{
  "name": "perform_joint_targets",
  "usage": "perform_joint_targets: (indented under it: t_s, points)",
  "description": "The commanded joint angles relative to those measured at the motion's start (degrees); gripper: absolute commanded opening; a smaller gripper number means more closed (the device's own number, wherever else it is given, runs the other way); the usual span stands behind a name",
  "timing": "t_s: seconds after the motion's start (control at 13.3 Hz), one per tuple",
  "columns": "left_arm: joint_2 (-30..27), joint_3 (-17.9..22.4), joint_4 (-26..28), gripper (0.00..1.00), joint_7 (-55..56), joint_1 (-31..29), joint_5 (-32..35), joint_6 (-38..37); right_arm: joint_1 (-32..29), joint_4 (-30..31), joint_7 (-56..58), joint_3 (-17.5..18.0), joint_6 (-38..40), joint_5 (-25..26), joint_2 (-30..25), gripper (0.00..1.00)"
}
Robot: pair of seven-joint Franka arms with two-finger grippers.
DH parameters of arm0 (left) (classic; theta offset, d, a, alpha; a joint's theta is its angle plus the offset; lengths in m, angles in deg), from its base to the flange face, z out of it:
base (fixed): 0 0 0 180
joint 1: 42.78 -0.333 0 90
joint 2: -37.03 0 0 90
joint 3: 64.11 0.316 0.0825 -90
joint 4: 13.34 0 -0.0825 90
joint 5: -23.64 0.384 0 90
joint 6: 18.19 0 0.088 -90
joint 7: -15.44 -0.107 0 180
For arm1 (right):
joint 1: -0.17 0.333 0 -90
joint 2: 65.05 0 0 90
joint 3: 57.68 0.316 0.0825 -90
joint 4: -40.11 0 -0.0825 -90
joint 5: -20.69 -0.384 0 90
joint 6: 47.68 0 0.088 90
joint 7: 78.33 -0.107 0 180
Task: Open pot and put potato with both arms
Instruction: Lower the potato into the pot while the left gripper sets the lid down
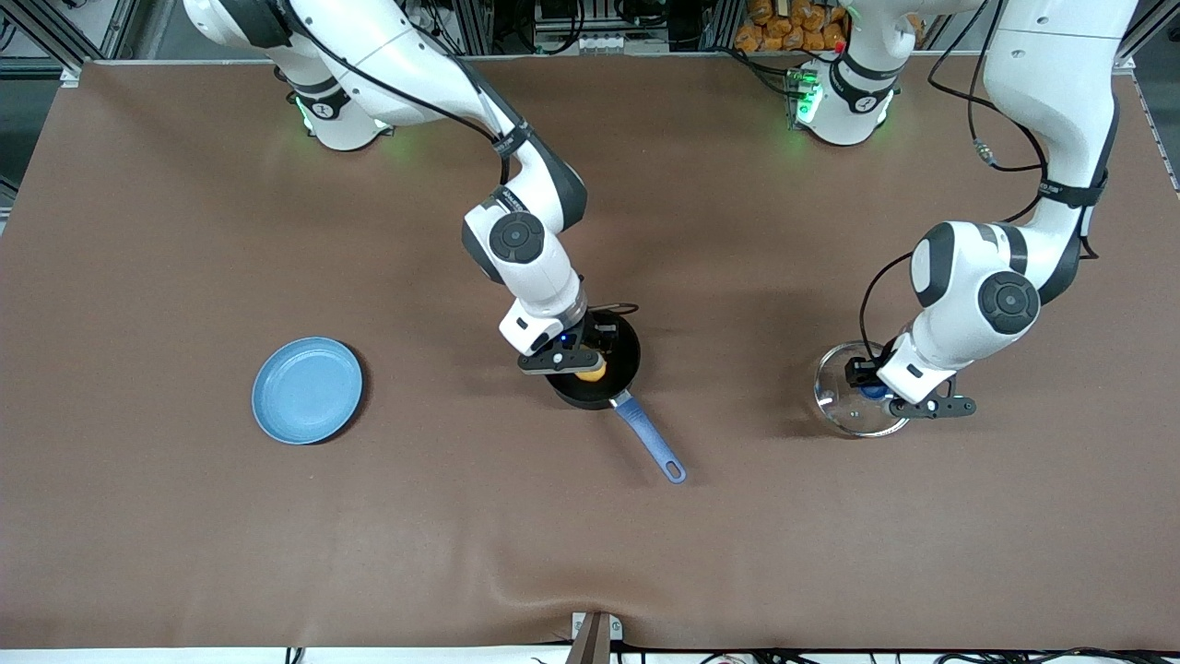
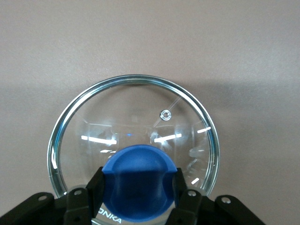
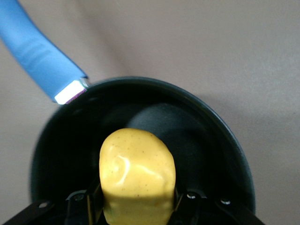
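- My right gripper [image 1: 579,361] is clamped on the potato [image 3: 137,176], hanging it over the pot [image 1: 601,369] mouth, so letting go should drop it inside
- Potato's long axis runs out from the fingers, over the pot's floor
- Pot sits mid-table, its blue handle [image 1: 650,438] angling nearer the front camera, toward the left arm's end
- My left gripper [image 1: 908,398] pinches the glass lid [image 2: 133,136] by its blue knob [image 2: 138,176], parked low at its own end, well apart from the pot, so the mouth is free

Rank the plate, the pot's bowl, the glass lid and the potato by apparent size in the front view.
1. plate
2-3. glass lid and pot: too alike to rank, both partly hidden
4. potato, held in the right gripper
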Motion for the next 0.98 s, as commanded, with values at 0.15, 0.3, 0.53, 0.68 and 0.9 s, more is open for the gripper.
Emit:
perform_joint_targets:
  t_s: [0.15,0.3,0.53,0.68,0.9]
  points:
    - [-0.2,-0.4,-0.7,1.00,-0.3,-0.4,-0.3,0.9,2.7,-1.7,-4.0,-1.4,-3.0,1.0,3.4,0.00]
    - [-1.2,-0.3,-1.4,1.00,-0.5,-0.4,-0.3,0.7,3.2,-1.8,-4.1,-1.4,-3.4,1.0,3.7,0.00]
    - [-6.9,-0.4,-3.7,1.00,0.0,-0.2,-0.3,-3.7,3.2,-1.8,-4.2,-1.4,-3.4,1.0,3.7,0.20]
    - [-9.2,-0.3,-9.8,1.00,0.0,-0.3,-0.3,-13.1,3.0,-1.9,-4.1,-1.4,-3.2,1.0,3.5,0.93]
    - [-10.5,0.0,-23.2,1.00,-0.1,-0.4,-0.3,-30.4,2.8,-2.0,-3.9,-1.5,-2.6,1.0,2.9,1.00]
